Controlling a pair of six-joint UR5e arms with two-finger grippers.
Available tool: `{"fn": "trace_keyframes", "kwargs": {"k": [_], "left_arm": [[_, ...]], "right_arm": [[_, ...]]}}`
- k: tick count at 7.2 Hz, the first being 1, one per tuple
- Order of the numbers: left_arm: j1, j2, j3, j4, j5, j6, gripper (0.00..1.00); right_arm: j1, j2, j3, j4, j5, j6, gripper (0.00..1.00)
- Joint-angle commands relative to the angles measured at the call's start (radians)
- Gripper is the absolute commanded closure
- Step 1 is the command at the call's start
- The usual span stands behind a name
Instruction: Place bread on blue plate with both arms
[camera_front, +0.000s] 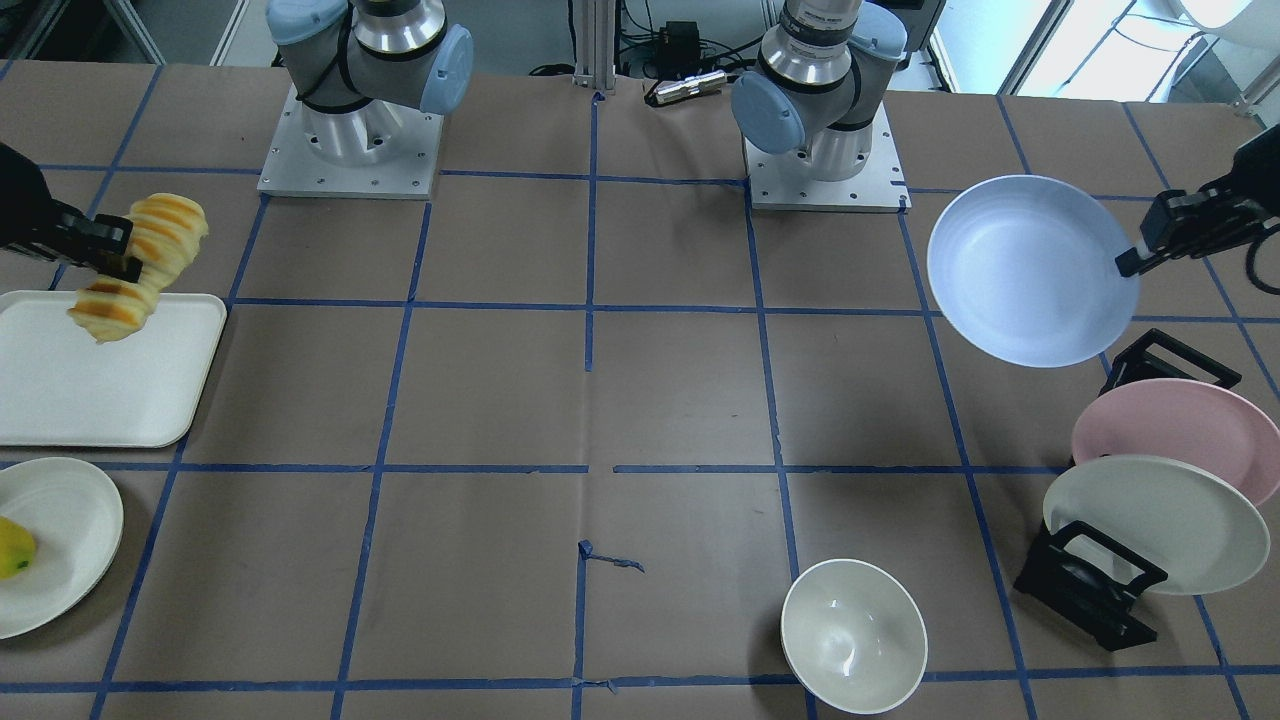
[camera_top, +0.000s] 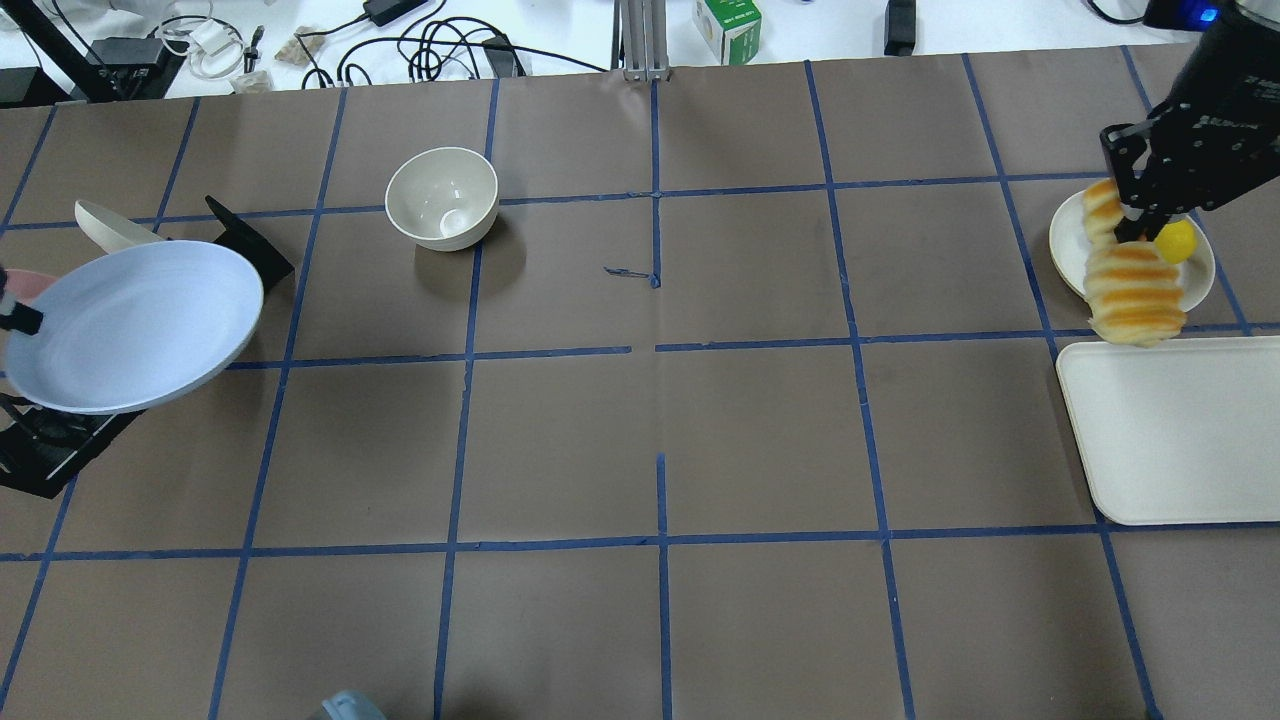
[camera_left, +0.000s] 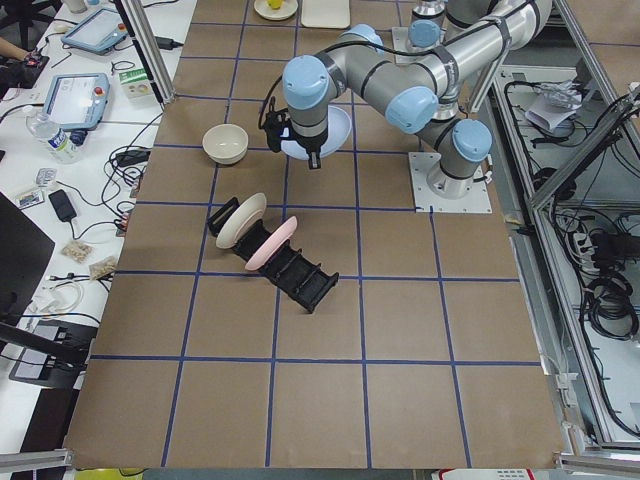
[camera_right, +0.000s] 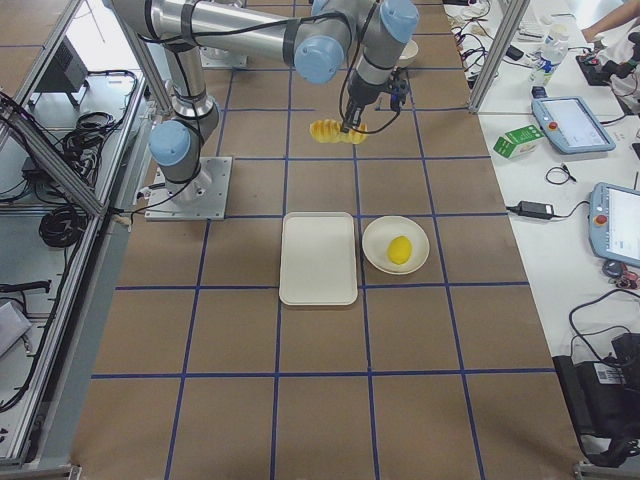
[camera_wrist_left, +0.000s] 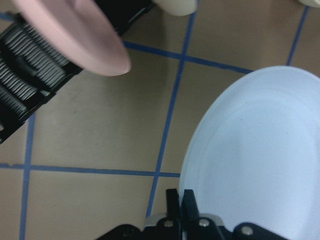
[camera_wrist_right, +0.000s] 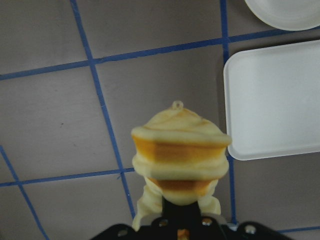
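My right gripper (camera_top: 1135, 222) is shut on the bread (camera_top: 1133, 283), a pale yellow loaf with orange-brown ridges, and holds it in the air near the white tray's far corner. The bread also shows in the front view (camera_front: 140, 265) and hangs close in the right wrist view (camera_wrist_right: 179, 157). My left gripper (camera_front: 1135, 262) is shut on the rim of the blue plate (camera_front: 1030, 270) and holds it lifted and tilted above the table. The plate also shows in the overhead view (camera_top: 130, 325) and the left wrist view (camera_wrist_left: 260, 160).
A black plate rack (camera_front: 1090, 590) holds a pink plate (camera_front: 1180, 430) and a white plate (camera_front: 1150, 520). A white bowl (camera_front: 852, 632) stands near the front. A white tray (camera_top: 1180, 430) lies at the robot's right, beside a white plate (camera_top: 1068, 240) with a small yellow fruit (camera_top: 1176, 241).
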Motion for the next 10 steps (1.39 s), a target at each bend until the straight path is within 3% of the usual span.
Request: {"fn": "trace_keyframes", "kwargs": {"k": [1,3,4,6,8,10], "left_arm": [[-0.239,-0.021,-0.075,0.203,-0.115,0.018,1.0],[-0.414,-0.049,-0.234,0.551,-0.135,-0.019,1.0],[-0.459,-0.068,-0.308,0.692,-0.193,-0.086,1.0],[-0.537,-0.153,-0.427,0.99,-0.2,-0.211,1.0],[-0.621,-0.254,-0.438,1.026,-0.198,-0.38,1.0],[-0.645,-0.334,-0.436,1.13,-0.201,-0.386,1.0]], "right_arm": [[0.092,-0.005,-0.024,0.029,0.045,0.122,1.0],[0.158,-0.003,-0.055,0.025,0.086,0.178,1.0],[0.167,0.004,-0.079,0.025,0.086,0.179,1.0],[0.175,0.038,-0.081,-0.022,0.124,0.177,1.0],[0.221,0.096,-0.077,-0.049,0.125,0.185,1.0],[0.276,0.141,-0.072,-0.118,0.131,0.25,1.0]]}}
